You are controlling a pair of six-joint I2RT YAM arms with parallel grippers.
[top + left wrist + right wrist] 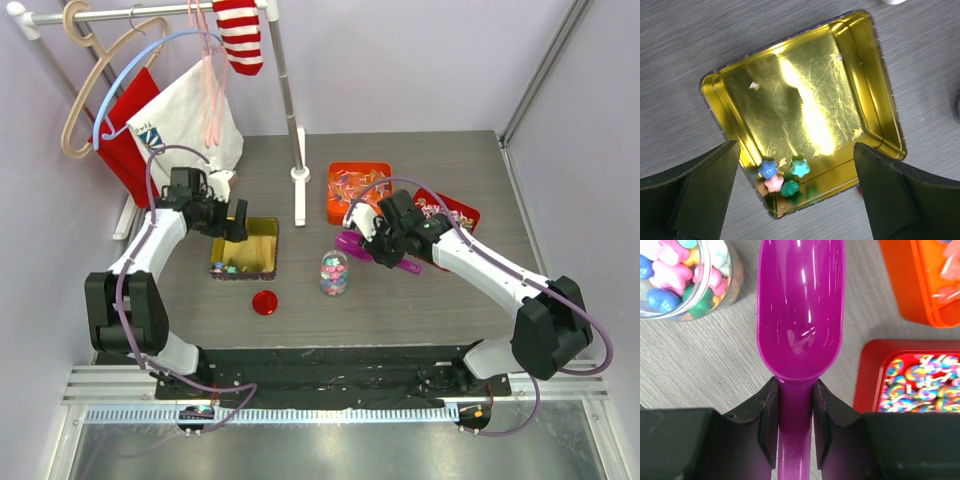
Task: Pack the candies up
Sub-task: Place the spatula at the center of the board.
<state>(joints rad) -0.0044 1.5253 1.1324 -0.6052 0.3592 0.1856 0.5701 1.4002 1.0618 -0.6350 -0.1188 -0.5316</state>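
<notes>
The candies [675, 275] are small pastel star-shaped sweets filling a clear jar [334, 273] that stands open in the middle of the table. Several more candies [782, 175] lie in the near corner of a gold tin [805, 100], seen from above as the gold tin [258, 240]. My left gripper [795, 150] hangs open above that corner, its fingers [695, 195] clear of the tin. My right gripper [795, 410] is shut on the handle of an empty purple scoop [800, 315], just right of the jar. From above, the scoop [350, 242] points left.
A red jar lid [264, 302] lies in front of the gold tin. An orange tin [358, 190] and a red tin [450, 210] of wrapped sweets stand at the back right. A white pole stand [299, 185], hangers and a white bag [195, 125] are behind.
</notes>
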